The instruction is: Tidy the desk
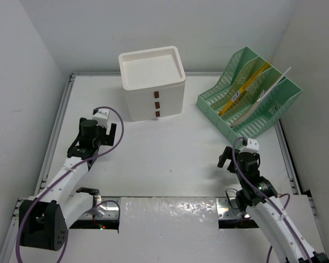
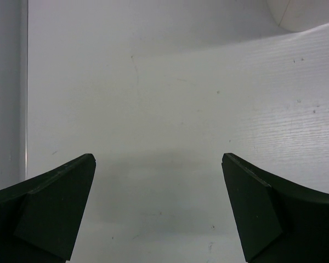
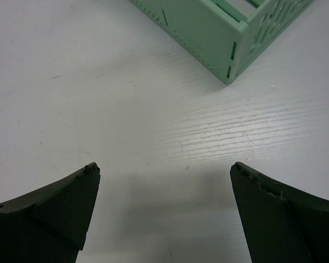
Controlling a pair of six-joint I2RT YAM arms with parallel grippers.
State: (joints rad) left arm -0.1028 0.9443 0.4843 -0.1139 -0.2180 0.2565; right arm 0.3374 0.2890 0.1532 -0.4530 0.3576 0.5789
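The white desk [image 1: 175, 148] fills the top view, with thin metal rails along its edges. My left gripper [image 1: 90, 143] hangs over its left side, open and empty; in the left wrist view [image 2: 159, 164] only bare desk [image 2: 170, 98] lies between the jaws. My right gripper [image 1: 234, 159] hangs over the right front, open and empty; the right wrist view [image 3: 164, 170] shows bare desk [image 3: 98, 82] between the jaws and a corner of the green rack [image 3: 208, 33] ahead.
A white three-drawer box [image 1: 152, 82] stands at the back centre; its corner shows in the left wrist view [image 2: 304, 13]. A green mesh file rack [image 1: 247, 98] at the back right holds a yellow pencil [image 1: 244, 87] and a white strip [image 1: 268, 96].
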